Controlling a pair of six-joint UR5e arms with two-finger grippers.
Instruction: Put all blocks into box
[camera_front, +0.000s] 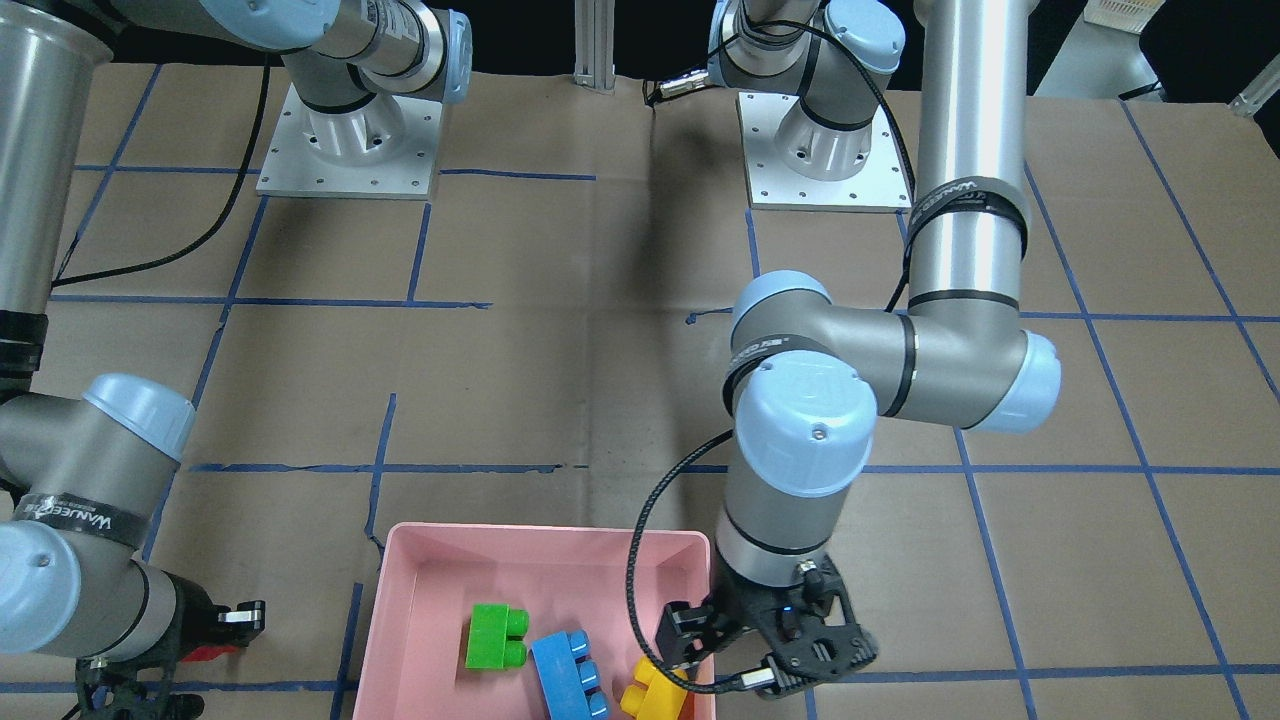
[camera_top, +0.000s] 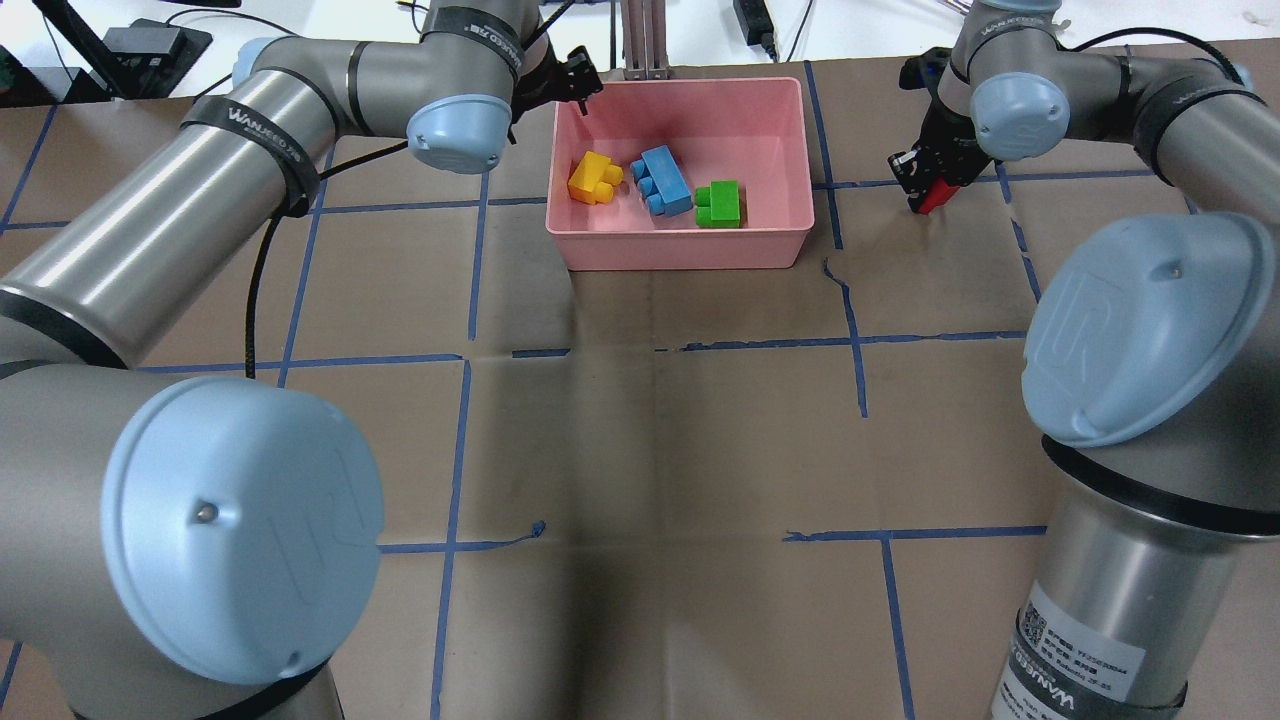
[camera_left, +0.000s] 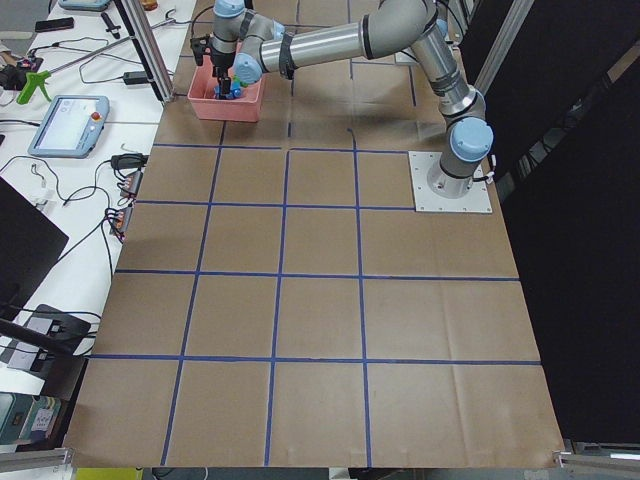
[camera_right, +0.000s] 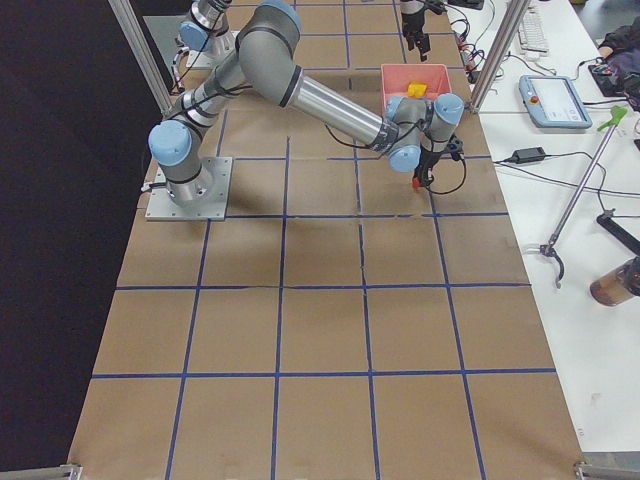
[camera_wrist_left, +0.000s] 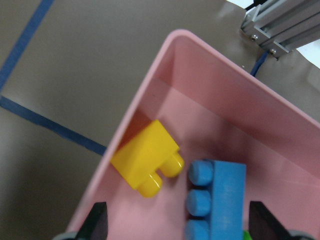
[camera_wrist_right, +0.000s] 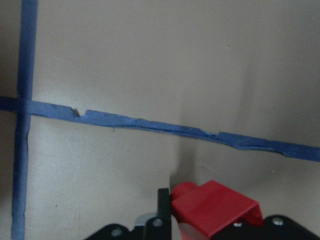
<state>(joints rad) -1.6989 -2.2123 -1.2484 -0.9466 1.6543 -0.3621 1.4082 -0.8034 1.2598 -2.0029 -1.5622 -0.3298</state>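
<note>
Off to one side of the box (camera_top: 680, 252), well apart from its rim, the right gripper (camera_top: 926, 186) is clamped on the red block (camera_wrist_right: 215, 207), low over the surface (camera_top: 650, 450). I cannot tell whether the block is clear of the brown paper or touching it. A strip of blue tape (camera_wrist_right: 150, 125) runs just past it.

Over the opposite end of the box hangs the left gripper (camera_wrist_left: 179, 225), spread wide with nothing between its fingers (camera_wrist_left: 98, 223). Straight below it lies the yellow block (camera_wrist_left: 147, 161), tight against the box's end wall. The light-blue block (camera_wrist_left: 220, 197) lies just beside the yellow one, and the green block (camera_top: 719, 204) sits past that, nearer the red block's side.

My reading is that this is the last pick. The next move would call for lifting the red block high enough to clear the raised rim, carrying it across to the box and letting go over the bare floor beyond the green block. The left arm looks to have no block left to fetch.

By count:
- four blocks, one each of red, yellow, light blue and green
- three of them in the box, one outside it
- one box
- two grippers
</note>
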